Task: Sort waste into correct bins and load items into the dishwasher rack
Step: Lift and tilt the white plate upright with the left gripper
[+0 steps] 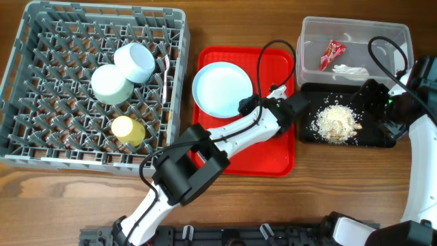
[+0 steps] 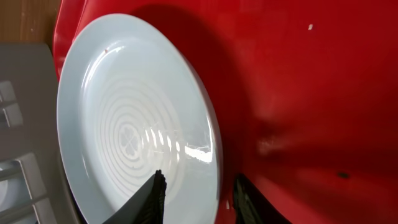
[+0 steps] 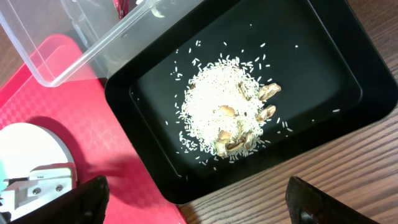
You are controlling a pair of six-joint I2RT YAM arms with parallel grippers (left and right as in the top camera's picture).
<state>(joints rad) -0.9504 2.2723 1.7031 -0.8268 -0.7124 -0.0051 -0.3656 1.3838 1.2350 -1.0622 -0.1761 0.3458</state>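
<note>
Overhead view: my left gripper [image 1: 247,106] sits at the near right rim of the pale blue plate [image 1: 220,87], which lies flat on the red tray [image 1: 273,158]. My right gripper [image 1: 374,101] hangs over the black tray [image 1: 308,135], with the food scraps [image 1: 336,121] just beside it, toward the red tray.

Left wrist view: the left gripper [image 2: 199,196] is partly open. Its fingers [image 2: 155,196] straddle the plate [image 2: 124,124] rim, one over the plate, one over the red tray [image 2: 298,93], gripping nothing. The plate is glossy, with faint rings.

Right wrist view: the right gripper [image 3: 202,199] is spread wide and empty. The food scraps [image 3: 227,112] lie ahead between its fingers, a heap of pale grains with tan bits in the black tray [image 3: 323,56].
</note>
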